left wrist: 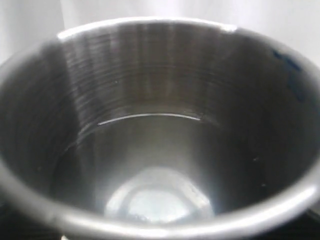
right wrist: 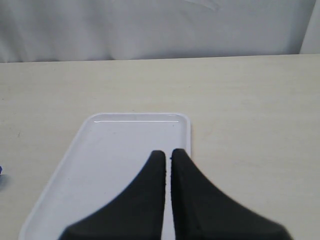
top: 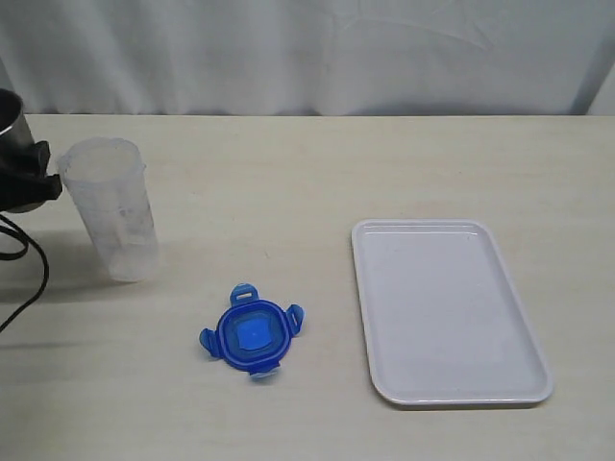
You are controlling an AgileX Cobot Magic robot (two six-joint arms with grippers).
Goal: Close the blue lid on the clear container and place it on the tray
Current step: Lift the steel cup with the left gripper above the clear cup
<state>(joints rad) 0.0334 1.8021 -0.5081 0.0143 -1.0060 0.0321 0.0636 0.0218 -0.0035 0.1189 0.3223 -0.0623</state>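
Lid (top: 252, 329) lies flat on the table (top: 288, 173), near side, four flaps splayed outward. Not on the container (top: 108, 206), so closing is not yet done.

Container stands upright at the left, mouth open upward, long axis vertical. The lid sits to its right and nearer, apart from it. Tray (top: 452, 317) is on the right with nothing on it, long side running near to far. The lid lies between container and tray, well clear of both.

Left gripper (top: 36, 173) shows as a dark shape at the left edge, just beside the container's upper wall; contact cannot be made out. A steel cup (left wrist: 160, 130) fills the left wrist view, seen straight down its bore. The jaws are hidden, so I cannot tell whether they grip the cup or stand apart. A dark cable (top: 34, 269) hangs in a loop from the left gripper.

Right gripper (right wrist: 167, 152) has its fingers pressed together and holds nothing. It hangs short of the tray, pointing toward the far rim. It is outside the exterior view.

Judgement: the coming move turns on the lid. It lies to the left of the right gripper and to the right and near of the left one. The lid has no long axis, so any approach across two opposite flaps should serve. The right arm looks free; the left seems taken up with the cup. The lid must travel left and far to reach the container mouth.
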